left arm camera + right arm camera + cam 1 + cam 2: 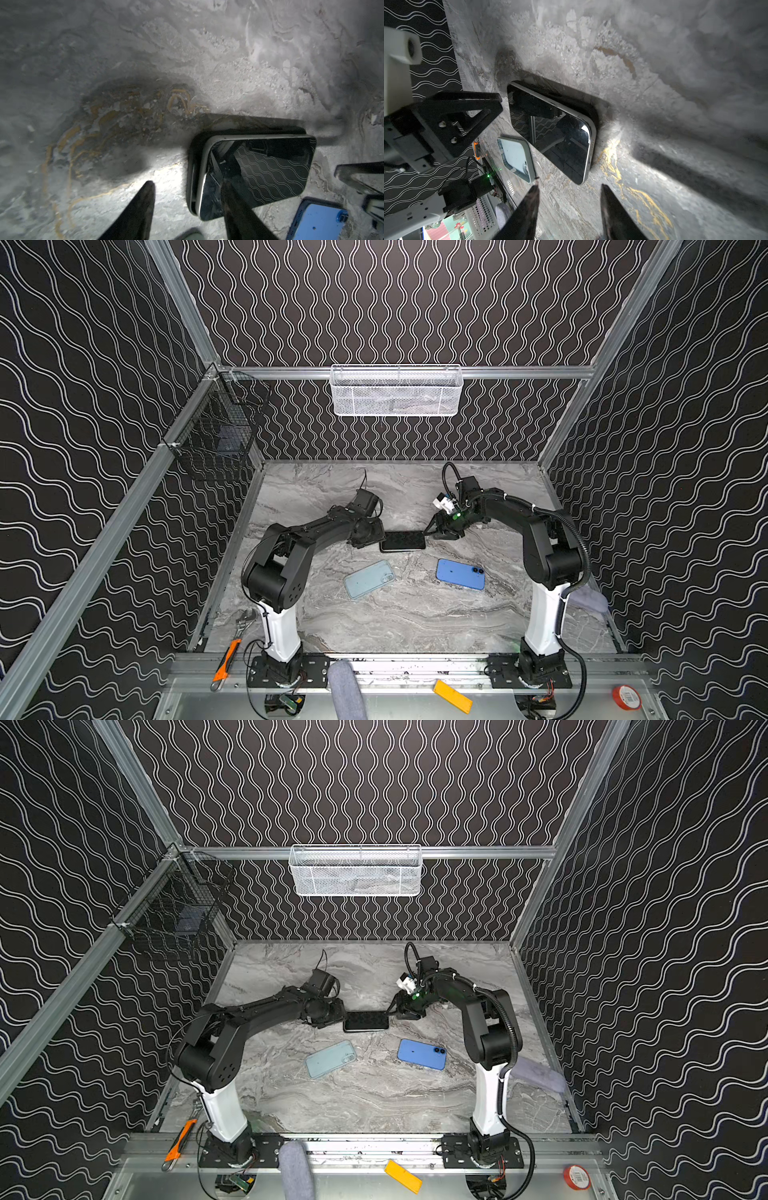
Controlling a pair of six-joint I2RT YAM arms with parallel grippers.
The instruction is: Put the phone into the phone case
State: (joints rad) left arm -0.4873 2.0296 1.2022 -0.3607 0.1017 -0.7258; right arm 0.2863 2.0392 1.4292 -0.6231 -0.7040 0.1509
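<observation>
A black-screened phone (402, 541) with a silver rim lies mid-table on a black phone case (192, 176). In the left wrist view the phone (259, 170) sits askew on the case, and its near end stands proud of the case wall. My left gripper (187, 184) is open at the phone's left end, one finger (230, 199) over the screen and the other above bare table. My right gripper (570, 187) is open just off the phone's (554, 133) right end, with nothing between its fingers. In both top views the grippers (376, 537) (430, 531) flank the phone.
A pale mint case (369, 578) lies front-left of the phone and a blue phone-sized slab (460, 573), camera side up, front-right. A wrench (245, 620), orange cutter (226, 659), yellow strip (452, 696) and red tape roll (626, 697) sit along the front rail. Wire baskets (395, 391) hang on the walls.
</observation>
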